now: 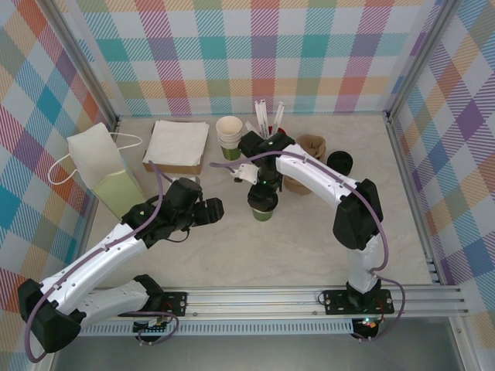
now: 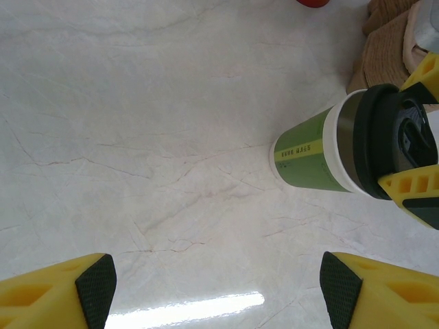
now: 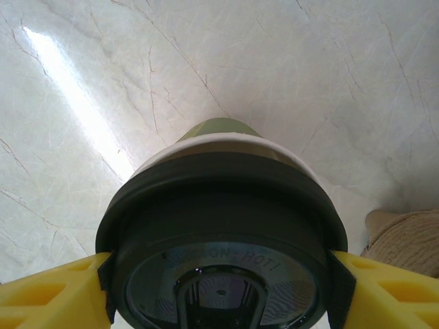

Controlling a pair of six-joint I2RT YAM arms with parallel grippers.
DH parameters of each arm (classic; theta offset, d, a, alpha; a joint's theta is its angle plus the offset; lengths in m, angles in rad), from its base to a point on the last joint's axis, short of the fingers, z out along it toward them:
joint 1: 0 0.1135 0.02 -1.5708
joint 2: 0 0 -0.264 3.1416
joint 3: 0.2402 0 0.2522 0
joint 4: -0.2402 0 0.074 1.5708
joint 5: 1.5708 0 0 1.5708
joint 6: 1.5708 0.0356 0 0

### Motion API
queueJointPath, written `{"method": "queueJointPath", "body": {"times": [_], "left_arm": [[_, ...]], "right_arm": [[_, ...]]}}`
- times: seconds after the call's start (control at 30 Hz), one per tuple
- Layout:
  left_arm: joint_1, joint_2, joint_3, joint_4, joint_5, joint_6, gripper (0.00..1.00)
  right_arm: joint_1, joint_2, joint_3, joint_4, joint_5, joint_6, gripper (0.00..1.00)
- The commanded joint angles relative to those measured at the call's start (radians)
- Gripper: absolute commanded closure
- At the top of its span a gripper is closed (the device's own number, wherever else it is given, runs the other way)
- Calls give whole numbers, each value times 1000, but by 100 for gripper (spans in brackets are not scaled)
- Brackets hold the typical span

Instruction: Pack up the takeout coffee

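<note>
Grip of the right gripper (image 3: pixel 219 291) is closed across the black lid (image 3: pixel 219 205) of the coffee cup (image 1: pixel 263 207), upright on the table (image 1: pixel 309 251); the left gripper (image 2: pixel 218 291) hangs wide open, empty. Small, olive-green, thin-walled paper probably crushes easily and the lid could pop, so hold lightly at the stiff rim (image 2: pixel 330 147).
</note>
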Motion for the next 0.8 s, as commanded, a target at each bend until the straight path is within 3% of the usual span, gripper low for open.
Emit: {"method": "queueJointPath", "body": {"times": [0.0,0.53,0.77], "left_arm": [[2,3,-5,-2,-7,7,20],[1,9,-11,-1,-7,8,20],[1,4,-17,3,-4,4,19]], "right_arm": [[5,22,31,-27,-24,-6,25],[6,24,45,-31,-38,7,12],[6,8,50,-38,-32,21,2]]}}
